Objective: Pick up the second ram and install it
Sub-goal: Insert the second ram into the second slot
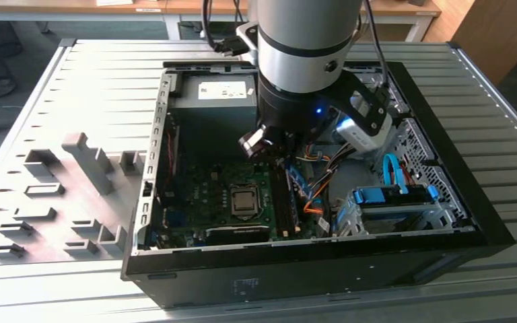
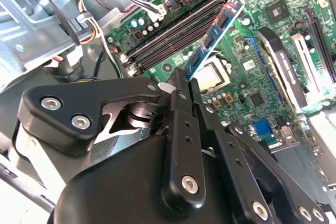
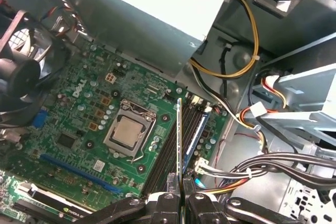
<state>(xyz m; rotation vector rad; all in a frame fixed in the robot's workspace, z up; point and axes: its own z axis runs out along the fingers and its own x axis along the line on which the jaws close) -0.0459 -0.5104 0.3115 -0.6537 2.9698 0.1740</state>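
Note:
My gripper [image 2: 185, 78] is shut on one end of the second ram [image 2: 216, 34], a thin blue-green board with dark chips. The board sticks out from the black fingers [image 2: 177, 103] and hangs tilted just above the row of black memory slots [image 2: 168, 32] on the motherboard. In the first wrist view the ram [image 3: 179, 129] appears edge-on, rising from the gripper [image 3: 181, 188] over the slots [image 3: 167, 153], between the processor socket [image 3: 128, 132] and a blue strip [image 3: 196, 129] lying along a neighbouring slot. In the exterior view the gripper [image 1: 281, 153] is low inside the open computer case [image 1: 438, 175], with the ram [image 1: 297, 180] below it.
Close around are the power supply [image 1: 213, 94], bundled cables [image 3: 236, 124] beside the slots, a case fan [image 3: 21, 72], and the drive bay with blue latches [image 1: 393, 198]. A grey fixture rack [image 1: 70, 188] stands on the slatted table at the exterior view's left.

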